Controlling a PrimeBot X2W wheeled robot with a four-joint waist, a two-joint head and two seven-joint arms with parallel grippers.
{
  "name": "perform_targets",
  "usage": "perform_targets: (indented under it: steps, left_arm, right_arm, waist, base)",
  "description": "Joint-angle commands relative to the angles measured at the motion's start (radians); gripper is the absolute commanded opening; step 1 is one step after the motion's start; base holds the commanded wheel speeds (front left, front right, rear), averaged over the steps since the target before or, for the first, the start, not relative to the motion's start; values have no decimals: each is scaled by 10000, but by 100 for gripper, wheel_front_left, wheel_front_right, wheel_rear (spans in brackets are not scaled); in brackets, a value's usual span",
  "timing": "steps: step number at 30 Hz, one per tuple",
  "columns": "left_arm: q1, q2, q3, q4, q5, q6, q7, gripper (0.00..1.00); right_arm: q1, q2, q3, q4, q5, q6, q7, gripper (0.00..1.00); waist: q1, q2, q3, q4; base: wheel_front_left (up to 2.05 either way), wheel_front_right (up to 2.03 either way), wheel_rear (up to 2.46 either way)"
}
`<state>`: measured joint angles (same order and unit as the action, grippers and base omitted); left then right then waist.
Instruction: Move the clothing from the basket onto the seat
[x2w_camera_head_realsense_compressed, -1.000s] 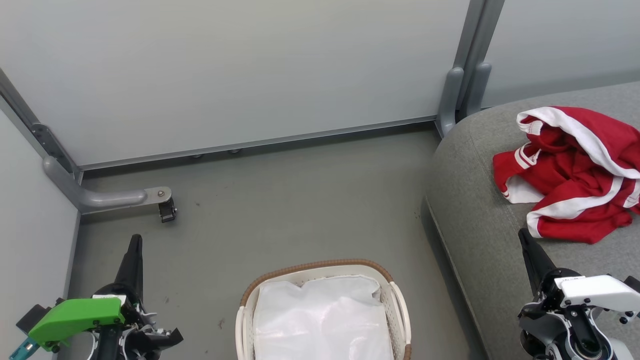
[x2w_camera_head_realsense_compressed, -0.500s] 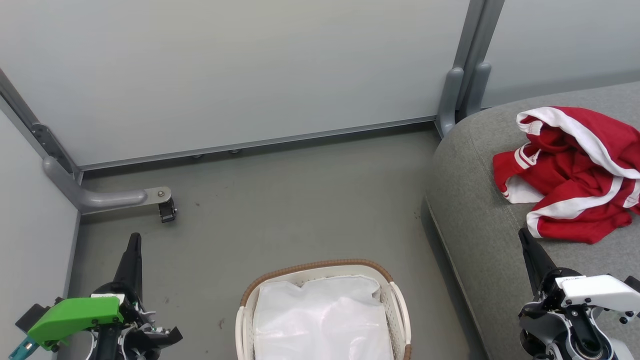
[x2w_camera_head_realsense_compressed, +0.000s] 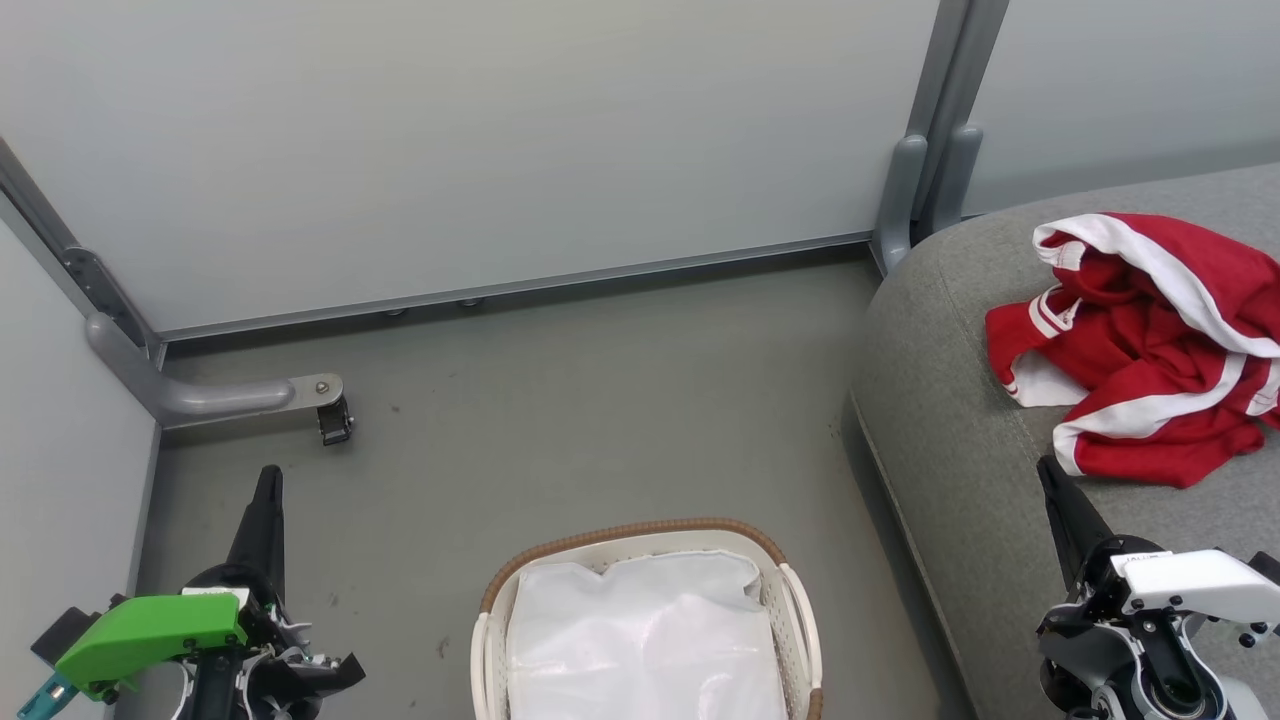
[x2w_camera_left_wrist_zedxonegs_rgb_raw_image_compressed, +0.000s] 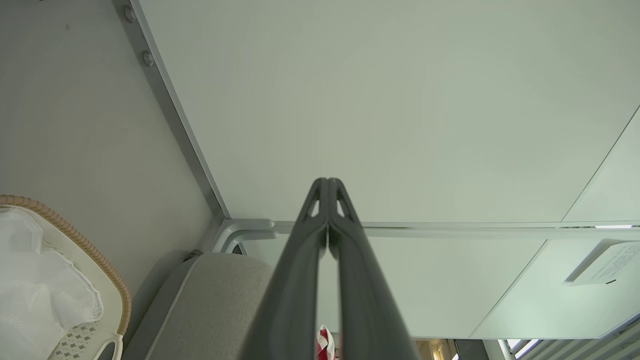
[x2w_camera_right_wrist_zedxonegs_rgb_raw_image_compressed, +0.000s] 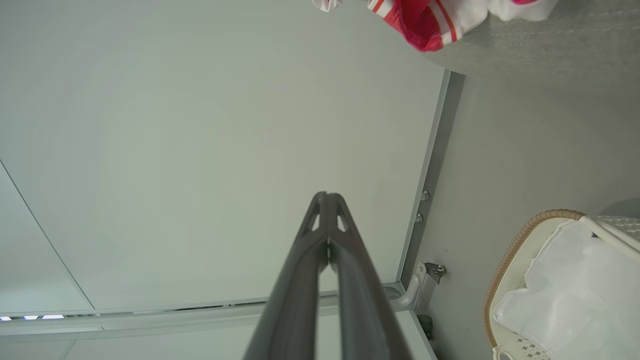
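We keep our left pincer (x2w_camera_head_realsense_compressed: 268, 482) and right pincer (x2w_camera_head_realsense_compressed: 1048, 474) pressed together with nothing between the fingers, while the clothing (x2w_camera_head_realsense_compressed: 1140, 350) lies crumpled on the seat (x2w_camera_head_realsense_compressed: 950, 440) and the basket (x2w_camera_head_realsense_compressed: 640, 532) with its white liner (x2w_camera_head_realsense_compressed: 640, 640) stands on the floor (x2w_camera_head_realsense_compressed: 600, 400).

Clothing (x2w_camera_head_realsense_compressed: 1140, 350): red sports garments with white stripes and panels, crumpled in one loose heap at the right edge of the head view and cut off by that edge. The heap rests on the seat (x2w_camera_head_realsense_compressed: 960, 450), a grey woven cushion with a rounded corner and a stitched seam, at centre right to lower right.

Basket (x2w_camera_head_realsense_compressed: 630, 530): oval, white perforated plastic with a brown woven rim, upright on the floor at bottom centre. Inside it, the rumpled white liner (x2w_camera_head_realsense_compressed: 640, 640); no red shows. Basket and seat stand apart.
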<state>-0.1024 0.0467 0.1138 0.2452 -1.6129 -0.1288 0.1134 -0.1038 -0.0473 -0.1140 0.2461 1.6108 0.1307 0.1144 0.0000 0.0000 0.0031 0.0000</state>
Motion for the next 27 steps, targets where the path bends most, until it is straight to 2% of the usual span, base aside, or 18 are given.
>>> perform_targets:
  steps: [1,27]
  left_arm:
    - [-125,65,23,-19,-8,-51,42,0]
    - [-125,65,23,-21,-8,-51,42,0]
  right_arm:
    - [-85,-55,-20,-40,38,0,32,0]
    - [-84,-55,-18,-39,40,0,31,0]
  waist:
    - [0,0,0,0]
    - [0,0,0,0]
  base:
    - [0,0,0]
    - [0,0,0]
